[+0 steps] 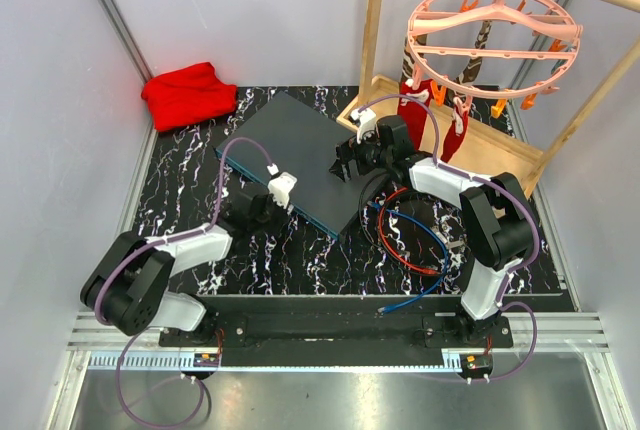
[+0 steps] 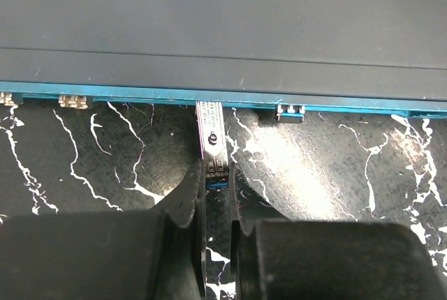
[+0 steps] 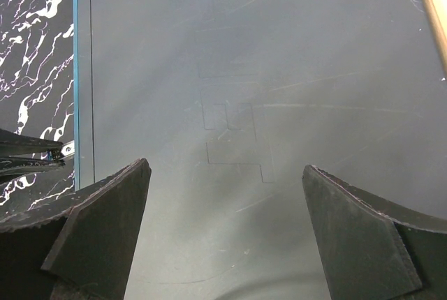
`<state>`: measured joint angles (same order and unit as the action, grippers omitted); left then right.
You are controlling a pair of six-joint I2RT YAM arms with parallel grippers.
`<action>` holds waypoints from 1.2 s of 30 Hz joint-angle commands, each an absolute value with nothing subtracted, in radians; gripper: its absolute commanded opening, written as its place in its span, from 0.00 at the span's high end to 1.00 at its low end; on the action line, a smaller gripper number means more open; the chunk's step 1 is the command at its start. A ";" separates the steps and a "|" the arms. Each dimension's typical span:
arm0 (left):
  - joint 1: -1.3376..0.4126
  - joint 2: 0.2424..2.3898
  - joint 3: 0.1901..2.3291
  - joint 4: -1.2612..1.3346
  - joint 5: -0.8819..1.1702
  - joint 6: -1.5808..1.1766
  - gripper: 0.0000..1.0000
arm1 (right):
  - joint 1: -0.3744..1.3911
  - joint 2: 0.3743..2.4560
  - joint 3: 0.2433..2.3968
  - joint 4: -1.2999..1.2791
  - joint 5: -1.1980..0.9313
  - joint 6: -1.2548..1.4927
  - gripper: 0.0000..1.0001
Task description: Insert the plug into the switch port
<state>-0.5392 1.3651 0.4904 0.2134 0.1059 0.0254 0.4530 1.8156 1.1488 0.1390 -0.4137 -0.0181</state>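
The left arm lies low and stretched forward from its base to the front of the switch (image 1: 295, 150), forearm nearly level with the counter (image 1: 190, 220). The left pincer (image 2: 216, 192) is narrowed to a slim gap and grips the plug (image 2: 211, 143) by its rear end. The plug points straight at the switch, square to its teal front edge, and its front end meets that edge between two small sockets (image 2: 290, 111). Whether it is seated in a port cannot be told.

The right arm rises from its base, folds at the elbow and reaches over the switch's right corner. The right pincer (image 3: 223, 195) hangs above the flat grey top, its fingers (image 3: 98, 234) spread wide and holding nothing.

In front of the switch, bare marbled counter runs on both sides of the plug. Right of the switch, red and blue cables (image 1: 410, 245) loop on the counter near the right arm. Behind its right side a wooden tray (image 1: 500, 155) stands close. A red cloth (image 1: 188, 95) lies beyond its far left corner, apart from it.
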 commanded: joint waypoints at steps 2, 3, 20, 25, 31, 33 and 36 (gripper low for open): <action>-0.566 1.390 0.563 0.362 0.394 0.003 1.00 | 0.448 1.812 1.143 0.190 -0.446 -0.040 0.00; -0.565 1.391 0.568 0.361 0.396 0.003 1.00 | 0.448 1.812 1.141 0.190 -0.449 -0.040 0.00; -0.522 1.419 0.701 0.221 0.408 0.051 1.00 | 0.448 1.804 1.140 0.190 -0.466 -0.060 0.00; -0.523 1.466 0.713 0.268 0.405 0.018 0.99 | 0.449 1.809 1.144 0.192 -0.463 -0.054 0.00; -0.523 1.421 0.709 0.295 0.364 0.008 0.99 | 0.449 1.807 1.144 0.190 -0.462 -0.048 0.00; -0.523 1.393 0.701 0.299 0.345 0.005 0.99 | 0.449 1.805 1.143 0.192 -0.459 -0.045 0.00; -0.523 1.390 0.704 0.310 0.325 0.006 0.98 | 0.449 1.805 1.144 0.193 -0.460 -0.040 0.00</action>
<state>-0.4889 1.4406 0.6373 0.0238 0.1864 0.0399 0.4530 1.8156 1.1385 0.1467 -0.4397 -0.0402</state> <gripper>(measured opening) 0.105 0.994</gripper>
